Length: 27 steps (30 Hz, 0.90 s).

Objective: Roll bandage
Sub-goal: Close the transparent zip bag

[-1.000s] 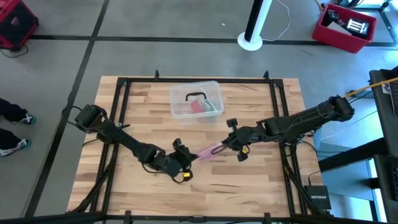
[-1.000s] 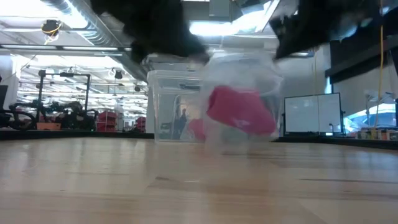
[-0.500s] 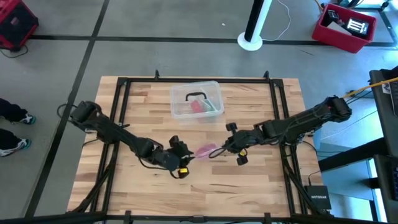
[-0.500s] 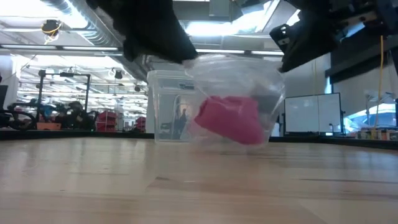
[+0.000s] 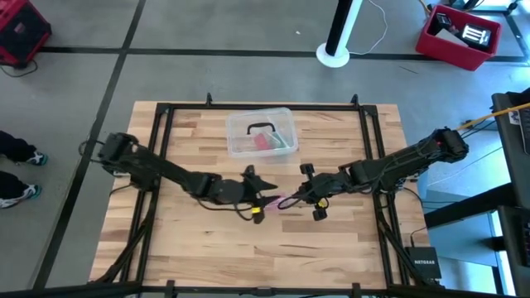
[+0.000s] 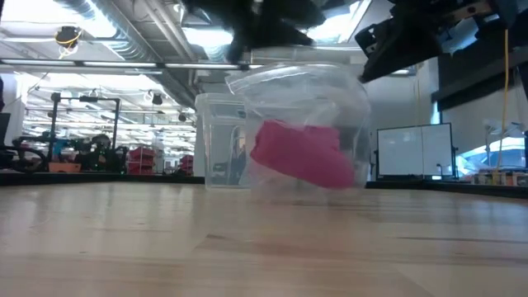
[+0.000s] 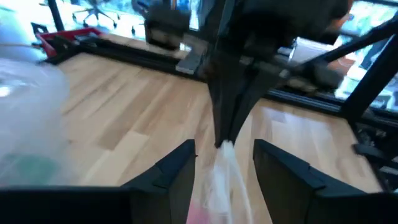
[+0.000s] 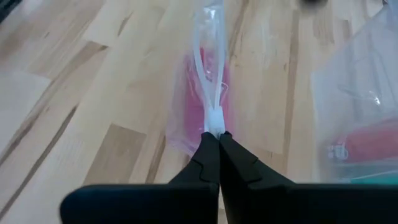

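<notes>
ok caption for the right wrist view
Right gripper shut on clear plastic wrapper holding the pink bandage above the wooden table.

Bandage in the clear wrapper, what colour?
Pink-magenta. The bandage shows best in the low view, inside the clear wrapper pinched by the right gripper.

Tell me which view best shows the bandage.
The low view: the bandage shows large, as a pink lump inside the clear wrapper. The right wrist view shows it lengthwise beyond the shut right gripper. The high view shows a pink speck; the left wrist view, only a sliver.
</notes>
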Tool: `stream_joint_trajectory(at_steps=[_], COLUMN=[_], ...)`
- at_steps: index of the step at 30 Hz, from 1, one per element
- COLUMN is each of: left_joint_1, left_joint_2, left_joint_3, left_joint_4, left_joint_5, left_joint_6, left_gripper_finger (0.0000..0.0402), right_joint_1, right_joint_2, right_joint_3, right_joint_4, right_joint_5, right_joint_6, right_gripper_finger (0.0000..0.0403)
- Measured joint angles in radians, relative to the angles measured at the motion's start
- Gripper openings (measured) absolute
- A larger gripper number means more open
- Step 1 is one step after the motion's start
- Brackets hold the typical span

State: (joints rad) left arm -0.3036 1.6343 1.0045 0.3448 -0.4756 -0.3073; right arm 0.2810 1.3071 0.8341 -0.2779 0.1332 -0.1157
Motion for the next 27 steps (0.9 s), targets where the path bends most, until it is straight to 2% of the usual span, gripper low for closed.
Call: stream_joint_trajectory(at_steps=[3,8,17,27], left_joint_1=[0.029,0.052,0.061,0.062], left_joint_2=[0.09,0.218,0.242,0.241], left_joint_3=[0.049,0.141,0.179,0.178], left_joint_4=[0.025,0.017,-0.038,-0.042], left_joint_5=[0.044,0.051,0.081,0.081], left_joint_6=[0.011,0.072,0.085,0.105], left_gripper_finger=[0.0155,0.0155,0.0152,0.0072], right_joint_1=[0.0,0.0,0.0,0.0], right_joint_2=[0.0,0.0,0.0,0.0], right_joint_3=[0.0,0.0,0.0,0.0], right_joint_4=[-0.002,-0.002,-0.009,-0.01], right_joint_5=[0.014,0.015,0.013,0.014], right_joint_6=[0.0,0.003,0.006,0.004], right_gripper_finger=[0.0,0.0,0.0,0.0])
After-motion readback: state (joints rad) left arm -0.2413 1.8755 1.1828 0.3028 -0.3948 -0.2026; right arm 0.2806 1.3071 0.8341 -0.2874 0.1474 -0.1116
